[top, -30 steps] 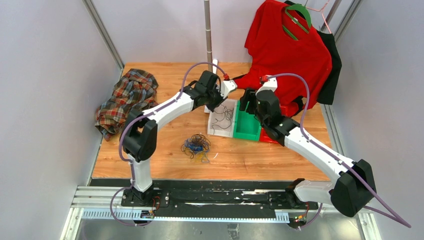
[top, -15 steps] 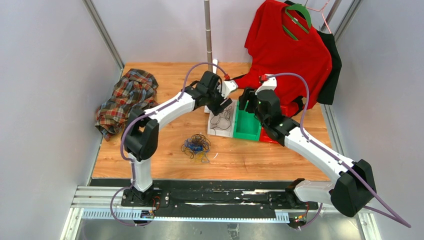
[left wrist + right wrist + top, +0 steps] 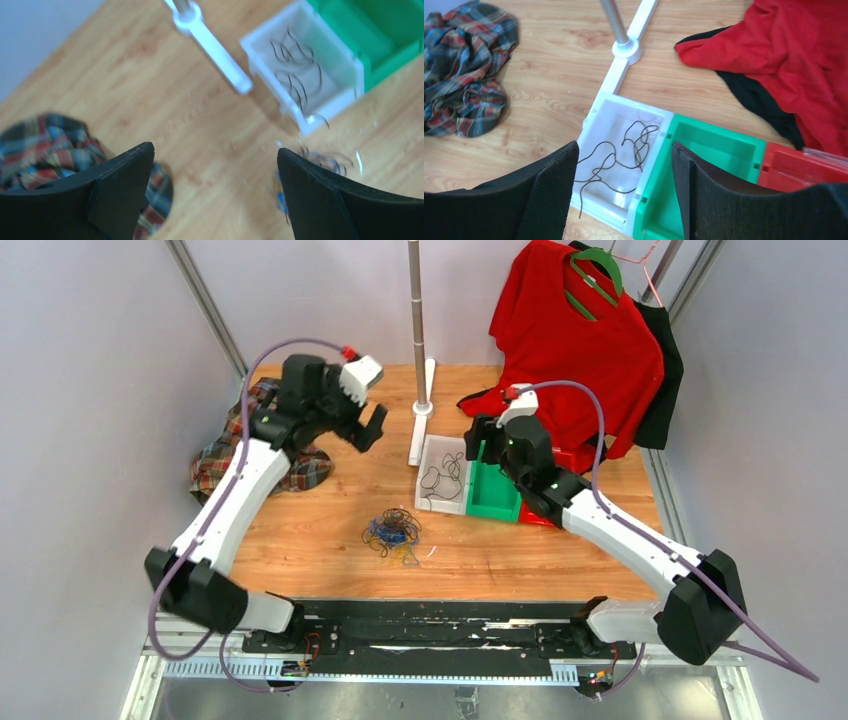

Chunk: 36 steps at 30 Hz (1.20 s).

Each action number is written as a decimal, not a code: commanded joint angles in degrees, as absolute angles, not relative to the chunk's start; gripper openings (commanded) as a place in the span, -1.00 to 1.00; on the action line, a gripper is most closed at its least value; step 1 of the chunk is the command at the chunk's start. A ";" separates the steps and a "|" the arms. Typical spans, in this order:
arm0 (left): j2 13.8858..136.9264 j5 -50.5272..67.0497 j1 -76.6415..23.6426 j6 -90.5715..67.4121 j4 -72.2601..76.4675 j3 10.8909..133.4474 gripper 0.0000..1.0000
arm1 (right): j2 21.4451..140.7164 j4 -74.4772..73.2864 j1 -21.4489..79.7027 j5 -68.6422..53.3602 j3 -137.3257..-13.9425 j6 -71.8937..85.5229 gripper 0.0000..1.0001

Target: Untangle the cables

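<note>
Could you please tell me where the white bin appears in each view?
Top: white bin at centre, slightly right.
Left wrist: upper right.
Right wrist: lower centre.
Shared landmark: the green bin, right beside it in every view.

crumpled plaid shirt [image 3: 215, 468], hanging red shirt [image 3: 572, 332]; white bin [image 3: 633, 103] touching green bin [image 3: 720, 145]

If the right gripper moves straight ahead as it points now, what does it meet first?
Most likely the black cables lying in the white bin, close to the green bin beside it.
</note>
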<state>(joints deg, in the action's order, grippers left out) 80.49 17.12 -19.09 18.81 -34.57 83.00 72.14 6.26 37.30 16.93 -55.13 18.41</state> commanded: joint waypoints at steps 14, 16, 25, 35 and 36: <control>71.69 27.77 -15.48 23.36 -33.66 52.81 0.83 | 78.56 6.37 52.66 17.74 -51.19 19.75 0.43; 72.22 28.29 -15.47 23.64 -32.53 51.67 0.72 | 78.30 6.75 53.04 17.54 -49.44 21.06 0.43; 78.23 34.23 -15.46 23.31 -29.69 51.52 0.27 | 77.85 9.65 53.77 14.95 -45.93 22.72 0.37; 85.44 40.15 -18.54 25.14 -27.37 54.18 0.20 | 77.70 10.12 54.10 14.53 -43.90 24.06 0.33; 86.16 40.17 -18.94 25.36 -27.36 54.36 0.17 | 77.64 9.92 54.14 14.69 -43.94 24.01 0.32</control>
<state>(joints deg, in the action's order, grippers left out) 84.09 37.32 -17.19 23.64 -29.52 52.07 78.02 9.17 53.23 14.55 -44.82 22.96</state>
